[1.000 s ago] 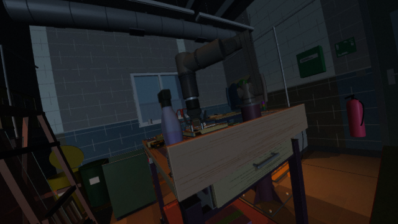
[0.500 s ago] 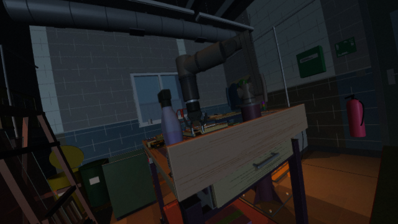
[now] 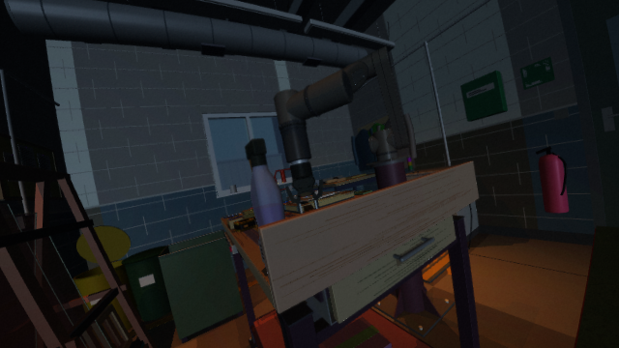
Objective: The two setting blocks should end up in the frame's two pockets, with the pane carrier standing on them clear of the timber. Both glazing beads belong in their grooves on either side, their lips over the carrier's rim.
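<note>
My gripper hangs straight down over the timber frame, which lies flat on the bench top and shows only as a thin edge from this low side view. The gripper is open and holds nothing. The frame's pockets and grooves, the setting blocks, the pane carrier and the glazing beads are hidden behind the bench's raised front board, so I cannot tell where they lie.
The bench's front board with its drawer handle blocks the table top. A lilac bottle stands just left of the gripper, and my arm's own base on a dark purple pedestal stands to the right.
</note>
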Tool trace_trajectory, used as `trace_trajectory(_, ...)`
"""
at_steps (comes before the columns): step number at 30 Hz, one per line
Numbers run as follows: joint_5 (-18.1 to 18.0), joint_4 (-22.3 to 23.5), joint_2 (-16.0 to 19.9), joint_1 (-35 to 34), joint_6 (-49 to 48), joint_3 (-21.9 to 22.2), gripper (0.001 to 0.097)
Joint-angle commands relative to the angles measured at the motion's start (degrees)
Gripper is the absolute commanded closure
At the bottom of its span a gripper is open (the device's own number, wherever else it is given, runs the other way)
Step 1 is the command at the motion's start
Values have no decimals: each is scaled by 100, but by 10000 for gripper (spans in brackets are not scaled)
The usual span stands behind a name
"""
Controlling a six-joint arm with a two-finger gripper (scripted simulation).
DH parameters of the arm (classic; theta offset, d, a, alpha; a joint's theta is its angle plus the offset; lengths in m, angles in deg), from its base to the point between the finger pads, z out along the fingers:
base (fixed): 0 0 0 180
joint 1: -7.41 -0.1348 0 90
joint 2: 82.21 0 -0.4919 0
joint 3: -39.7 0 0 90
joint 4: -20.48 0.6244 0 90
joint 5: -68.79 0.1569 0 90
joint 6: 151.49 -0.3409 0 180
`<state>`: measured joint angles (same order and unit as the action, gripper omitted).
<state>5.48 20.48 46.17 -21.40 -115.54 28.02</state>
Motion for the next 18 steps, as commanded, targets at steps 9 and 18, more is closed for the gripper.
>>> trace_trajectory(9,1,-3,-7,0,0,-7,421)
trace_trajectory(18,2,-3,-6,0,0,-6,541)
